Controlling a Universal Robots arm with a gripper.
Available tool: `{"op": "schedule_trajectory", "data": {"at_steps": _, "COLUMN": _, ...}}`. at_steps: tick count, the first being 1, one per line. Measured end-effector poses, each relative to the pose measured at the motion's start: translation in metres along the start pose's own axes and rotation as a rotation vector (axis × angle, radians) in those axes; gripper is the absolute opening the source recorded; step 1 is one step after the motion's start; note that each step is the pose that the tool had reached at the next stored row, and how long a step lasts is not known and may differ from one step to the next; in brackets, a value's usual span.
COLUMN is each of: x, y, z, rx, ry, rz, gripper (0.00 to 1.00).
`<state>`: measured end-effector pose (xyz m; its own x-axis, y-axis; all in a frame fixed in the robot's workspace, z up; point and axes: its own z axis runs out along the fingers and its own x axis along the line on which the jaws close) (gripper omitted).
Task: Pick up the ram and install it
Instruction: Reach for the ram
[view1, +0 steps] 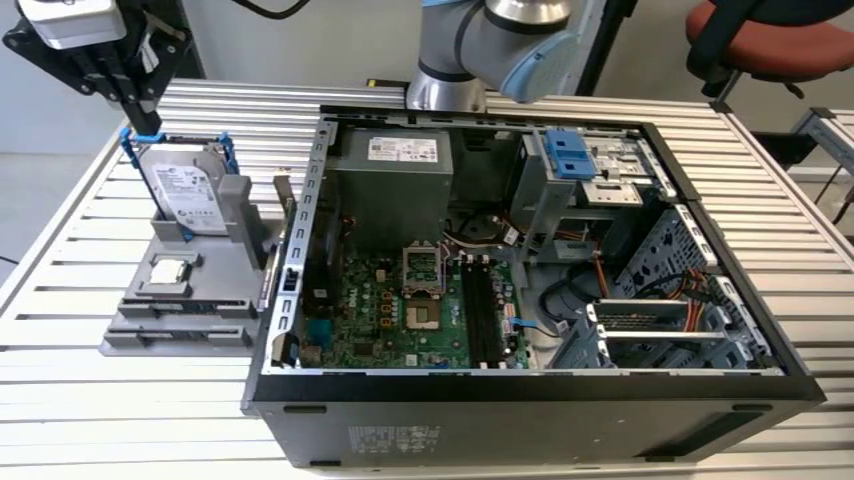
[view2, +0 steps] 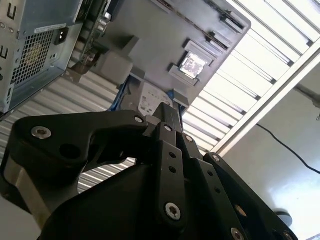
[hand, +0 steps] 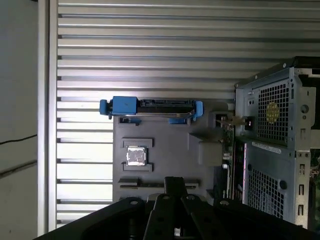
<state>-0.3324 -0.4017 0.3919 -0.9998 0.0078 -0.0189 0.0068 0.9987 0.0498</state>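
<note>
**A:** How far along is this?

**B:** Barely begun, I'd judge. At ten o'clock in the exterior view the gripper (view1: 143, 125) hangs above the grey holder (view1: 147, 340) on the table (view1: 67, 220). Its fingers look pressed together, with nothing between them.

**A:** And the ram?

**B:** In the first wrist view there is a thin dark strip that I take for the ram (hand: 145, 186). It sits on edge in a groove of the holder, beside the processor chip (hand: 135, 156), on the side away from the hard drive (hand: 150, 106) in its blue frame. The gripper is still high above the strip and apart from it, as far as I can tell. In the exterior view that groove lies near eight o'clock.

**A:** So nothing is installed?

**B:** Nothing that shows. Toward the centre, the open computer case (view1: 534, 400) holds the motherboard (view1: 380, 310). The long black slots (view1: 481, 305) on the board's three o'clock side look bare. Lifting and seating are both left to do.

**A:** Any writing?

**B:** There is a white label on the hard drive at nine o'clock. The power supply (view1: 400, 185) has another at twelve o'clock, and there is a sticker (view1: 394, 440) on the case front at six. The print on all three is too small to make out.
</note>
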Motion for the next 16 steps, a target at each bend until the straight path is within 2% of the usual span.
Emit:
{"op": "schedule_trajectory", "data": {"at_steps": 9, "x": 0.002, "y": -0.0163, "z": 0.0004, "rx": 0.0003, "ry": -0.0007, "rz": 0.014, "gripper": 0.0}}
{"op": "schedule_trajectory", "data": {"at_steps": 16, "x": 0.0026, "y": -0.035, "z": -0.0001, "rx": 0.0004, "ry": -0.0009, "rz": 0.02, "gripper": 0.0}}
